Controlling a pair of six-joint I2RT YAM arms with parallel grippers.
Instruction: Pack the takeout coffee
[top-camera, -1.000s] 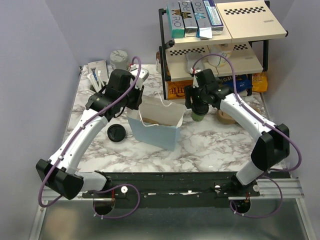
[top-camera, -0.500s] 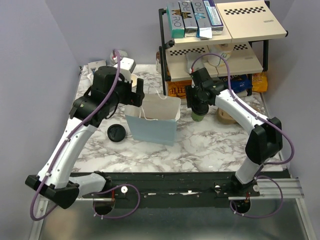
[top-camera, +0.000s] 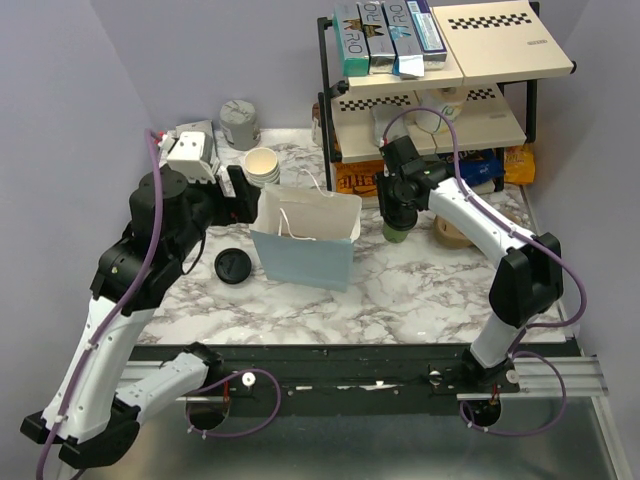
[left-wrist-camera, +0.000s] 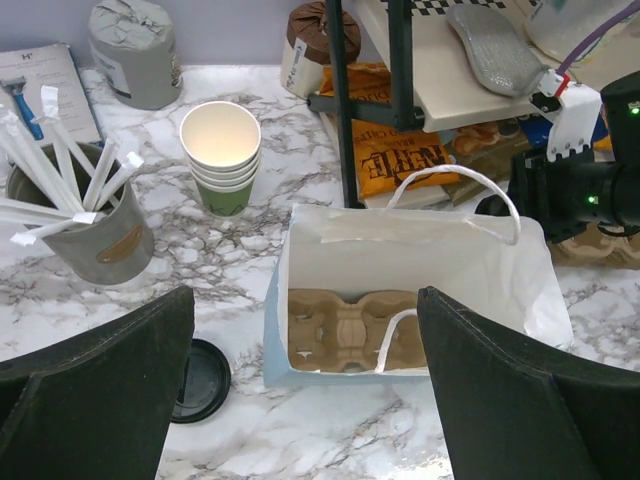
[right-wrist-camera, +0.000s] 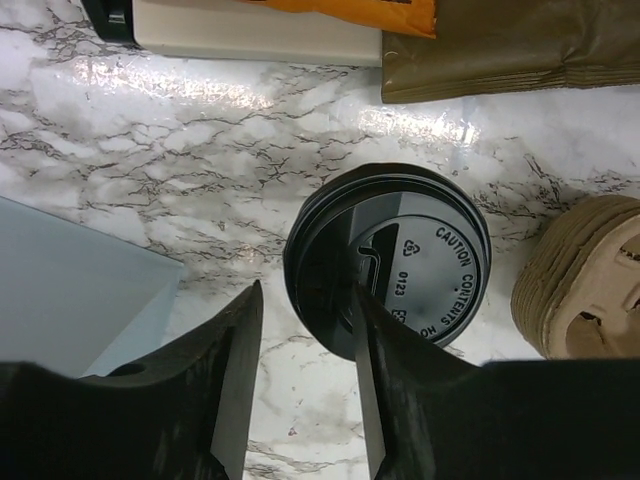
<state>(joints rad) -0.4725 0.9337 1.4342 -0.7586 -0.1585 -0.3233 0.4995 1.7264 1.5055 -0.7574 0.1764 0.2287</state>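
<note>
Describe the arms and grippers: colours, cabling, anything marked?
Both the left arm and right arm have white links with black joints and a purple cable looped along each. The left gripper and right gripper have plain matte black fingers; no markings visible.

Left arm raised, left tool (left-wrist-camera: 305, 305) spread wide, right tool (right-wrist-camera: 305, 330) pointing down, jaws half-parted
</note>
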